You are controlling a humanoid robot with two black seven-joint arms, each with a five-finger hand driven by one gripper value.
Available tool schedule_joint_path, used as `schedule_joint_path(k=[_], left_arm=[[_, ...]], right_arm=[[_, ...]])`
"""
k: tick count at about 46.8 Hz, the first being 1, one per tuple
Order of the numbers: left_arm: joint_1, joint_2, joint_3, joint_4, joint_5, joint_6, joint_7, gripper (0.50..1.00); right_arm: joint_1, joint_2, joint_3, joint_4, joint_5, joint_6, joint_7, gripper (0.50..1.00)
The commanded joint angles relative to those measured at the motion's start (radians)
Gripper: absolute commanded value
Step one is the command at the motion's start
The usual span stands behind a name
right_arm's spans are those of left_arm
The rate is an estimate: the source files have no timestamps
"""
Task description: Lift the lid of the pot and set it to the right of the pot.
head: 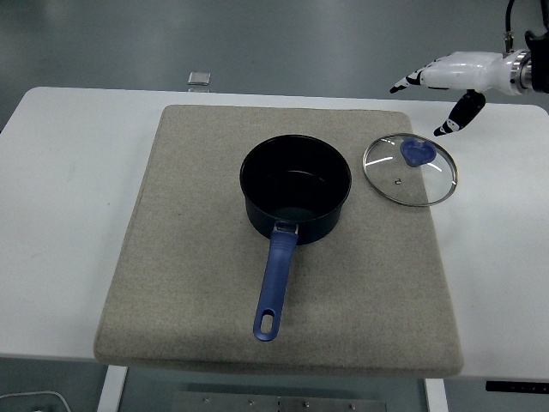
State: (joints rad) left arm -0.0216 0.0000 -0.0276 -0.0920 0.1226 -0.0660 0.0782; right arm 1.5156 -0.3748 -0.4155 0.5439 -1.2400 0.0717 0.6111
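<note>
Only part of the right arm shows: it is cut off by the picture's right edge at the wrist, and the right hand (446,77) hangs above the table's far right corner with its fingers (403,84) spread apart and its thumb pointing down, gripping nothing. Its black fingertips are small and hard to tell apart. No left arm shows in the picture.

The glass pot lid (410,169) lies flat on the right-hand part of the grey mat (189,257), just beside the pot (295,189) and not touching it, with its blue knob (416,152) facing up; its right rim overhangs the mat's right edge. The hand is apart from the lid, above and beyond its far right side.

The white table (69,215) has bare strips to the left and right of the mat, and the mat's near half is free apart from the pot's blue handle (274,283), which points toward the near edge. A small grey square object (199,78) sits just beyond the table's far edge; what it is cannot be made out.

The pot is uncovered and its dark inside looks empty, with only a faint sheen on the bottom.
</note>
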Motion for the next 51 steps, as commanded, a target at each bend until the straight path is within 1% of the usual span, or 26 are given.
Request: schedule_joint_path(k=[1,20,26,36,46,51], left_arm=[[0.0,0.0,0.0,0.0,0.0,0.0,0.0,1.0],[0.0,0.0,0.0,0.0,0.0,0.0,0.0,1.0],[0.0,0.0,0.0,0.0,0.0,0.0,0.0,1.0],[0.0,0.0,0.0,0.0,0.0,0.0,0.0,1.0],[0.0,0.0,0.0,0.0,0.0,0.0,0.0,1.0],[0.0,0.0,0.0,0.0,0.0,0.0,0.0,1.0]], right_arm=[[0.0,0.005,0.024,-0.004,0.072,-0.003,0.0,0.901],[-0.009,0.036,0.047,-0.027,0.497,-0.003,0.0,0.901],[-0.011,0.039,0.047,-0.032,0.583,-0.003,0.0,0.901],[-0.048,0.042,0.053,-0.053,0.72,0.003,0.0,0.899],[-0.074,0.066,0.058,-0.071,0.794,0.005,0.0,0.899],[-0.095,0.068,0.101,-0.079,0.87,0.011,0.0,0.901]])
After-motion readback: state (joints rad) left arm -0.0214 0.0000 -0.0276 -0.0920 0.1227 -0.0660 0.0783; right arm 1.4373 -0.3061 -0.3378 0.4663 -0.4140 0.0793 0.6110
